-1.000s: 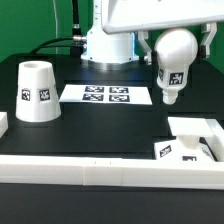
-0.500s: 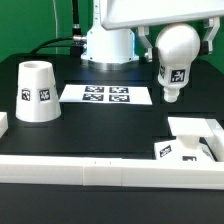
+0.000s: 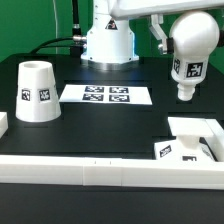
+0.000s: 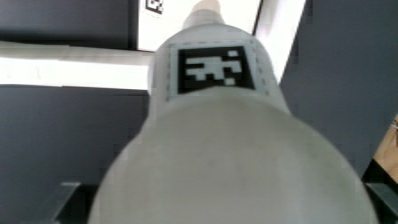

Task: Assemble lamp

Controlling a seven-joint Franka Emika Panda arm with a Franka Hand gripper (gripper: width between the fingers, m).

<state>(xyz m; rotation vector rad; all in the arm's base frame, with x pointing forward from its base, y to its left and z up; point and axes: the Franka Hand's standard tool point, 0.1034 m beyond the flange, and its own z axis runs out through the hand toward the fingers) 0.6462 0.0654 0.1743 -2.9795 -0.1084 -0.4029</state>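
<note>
My gripper [image 3: 192, 25] is shut on the white round-headed bulb [image 3: 190, 52] and holds it in the air, stem down, at the exterior view's right, above the table. The bulb fills the wrist view [image 4: 222, 130], tag facing the camera. The low square base [image 3: 192, 140] sits at the front right, below and in front of the bulb. The tapered shade [image 3: 36, 91] stands on the table at the exterior view's left, far from the gripper.
The marker board [image 3: 106, 95] lies flat in the middle back. A long white rail [image 3: 100, 165] runs along the front edge. The arm's white pedestal [image 3: 108, 42] stands behind the marker board.
The gripper has carried the bulb to the exterior view's right and slightly up. Shade and base have not moved.
</note>
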